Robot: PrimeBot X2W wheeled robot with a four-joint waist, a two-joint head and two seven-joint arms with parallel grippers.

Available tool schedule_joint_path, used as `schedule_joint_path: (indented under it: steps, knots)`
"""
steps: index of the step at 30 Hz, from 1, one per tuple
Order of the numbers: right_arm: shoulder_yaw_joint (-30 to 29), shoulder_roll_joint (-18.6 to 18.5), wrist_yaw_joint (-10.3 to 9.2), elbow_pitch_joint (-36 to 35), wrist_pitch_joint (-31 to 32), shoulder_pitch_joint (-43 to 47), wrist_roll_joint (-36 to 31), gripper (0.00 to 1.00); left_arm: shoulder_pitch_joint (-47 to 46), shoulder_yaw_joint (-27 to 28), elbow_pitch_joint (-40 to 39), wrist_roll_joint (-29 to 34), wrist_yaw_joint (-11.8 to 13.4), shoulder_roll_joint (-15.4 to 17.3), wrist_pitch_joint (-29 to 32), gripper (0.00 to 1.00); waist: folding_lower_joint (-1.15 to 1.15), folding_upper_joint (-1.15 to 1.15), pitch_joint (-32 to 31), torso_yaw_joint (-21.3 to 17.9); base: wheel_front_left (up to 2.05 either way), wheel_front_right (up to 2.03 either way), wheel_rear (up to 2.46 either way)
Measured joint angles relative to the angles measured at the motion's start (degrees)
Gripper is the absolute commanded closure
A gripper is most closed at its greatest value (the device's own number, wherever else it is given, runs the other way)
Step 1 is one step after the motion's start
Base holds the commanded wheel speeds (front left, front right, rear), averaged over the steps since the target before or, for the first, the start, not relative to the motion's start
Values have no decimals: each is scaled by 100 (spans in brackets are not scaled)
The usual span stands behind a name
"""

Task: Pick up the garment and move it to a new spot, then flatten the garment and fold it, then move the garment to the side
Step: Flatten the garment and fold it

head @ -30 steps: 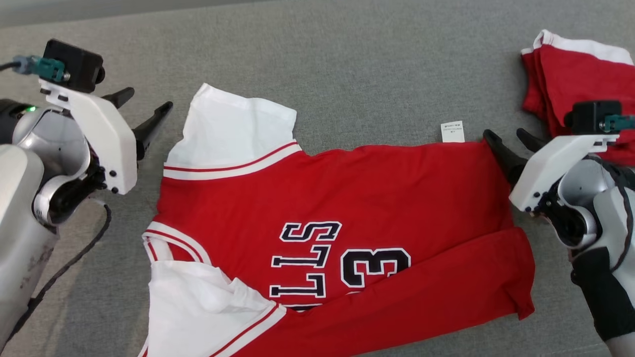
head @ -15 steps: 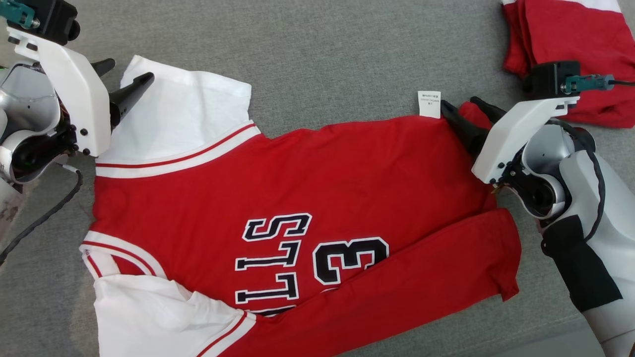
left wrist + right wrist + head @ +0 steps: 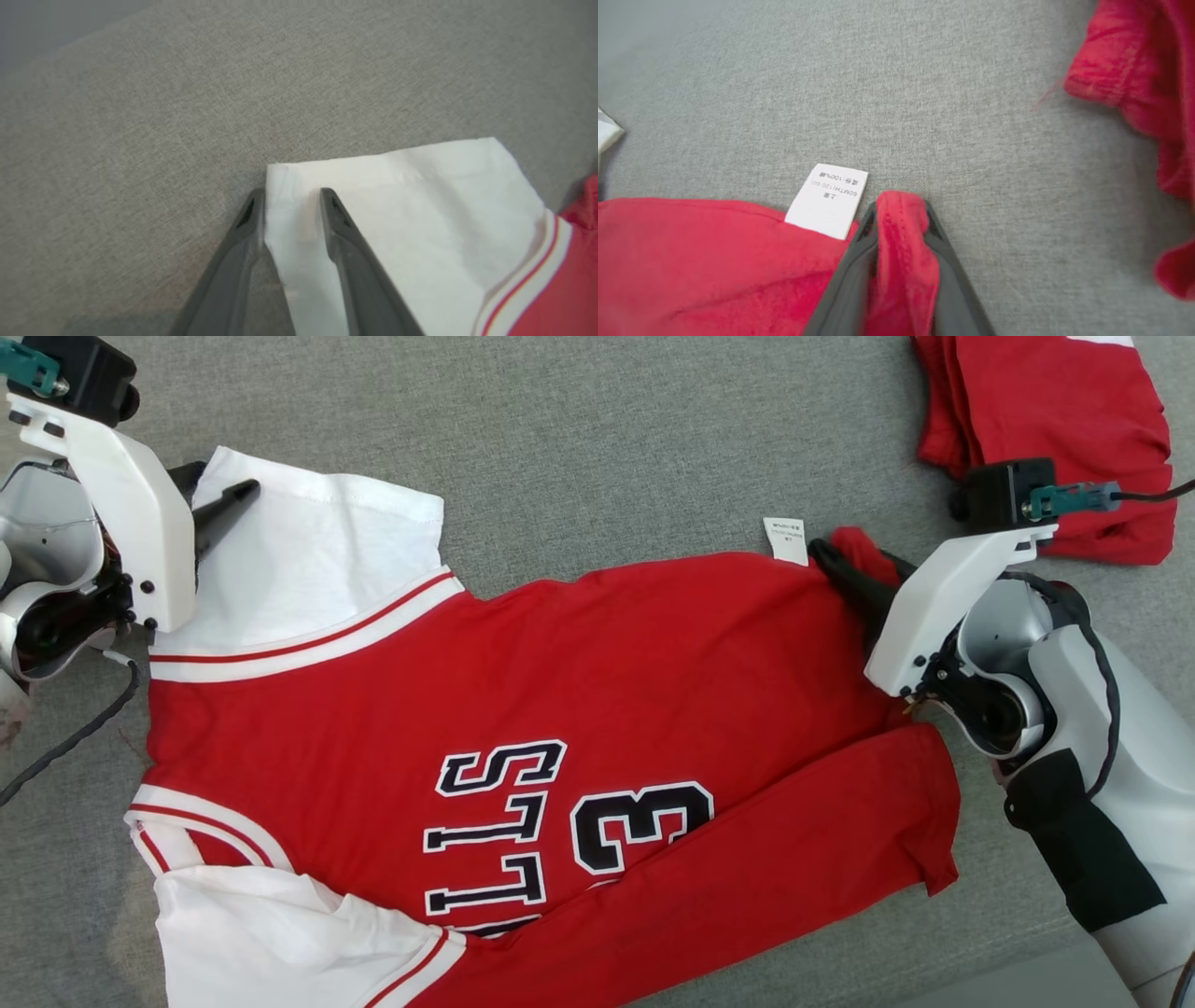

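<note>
OK, jersey (image 3: pixel 597 691) lies mostly flat on the grey table (image 3: pixel 607 439), neck toward the left, hem toward the right, print up, with the near long edge folded over onto the body. Right claw (image 3: pixel 901 207) is clamped on a bunched fold of red cloth at the far hem corner, just beside the white label (image 3: pixel 829 200). Left claw (image 3: pixel 289 198) stands part-open astride the far corner of the white sleeve (image 3: pixel 397 200), one finger over cloth, one over table; nothing pinched yet. Handling guess: light, limp knit with no stiffness, so it will sag between two grip points and the layers may slide apart. Best holds are seamed edges: hem corner and sleeve cuff, taking both layers. Lift both ends level under light tension. Second red pile (image 3: pixel 1046 420) sits beyond the right wrist, apart from the jersey; avoid snagging it.
</note>
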Motion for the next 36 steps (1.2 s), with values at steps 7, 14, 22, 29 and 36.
schedule_joint_path:
  steps: [7, 14, 22, 29, 36]
  knots:
    - [151, -52, 2, 10, -256, 5, 9, 100, -165, -348, -2, -214, 0, 27, -343, 100, 0, 0, -92, 23, 0, 0, 0]
    - [188, -89, 2, 131, -608, 35, 10, 100, -227, -609, -1, -494, 0, 133, -559, 100, 0, 0, -279, 62, 0, 0, 0]
    - [236, -176, 2, 331, -1084, 246, 94, 100, -89, -993, -307, -955, 0, 200, -747, 100, 0, 0, -796, 172, 0, 0, 0]
    - [354, -403, 2, 426, -1245, 517, 332, 100, 237, -1274, -1116, -1548, 0, 508, -569, 100, 0, 0, -1388, 354, 0, 0, 0]
    - [511, -725, 2, 308, -1290, 924, 670, 100, 696, -1438, -2041, -2045, 0, 898, -112, 100, 0, 0, -1994, 590, 0, 0, 0]
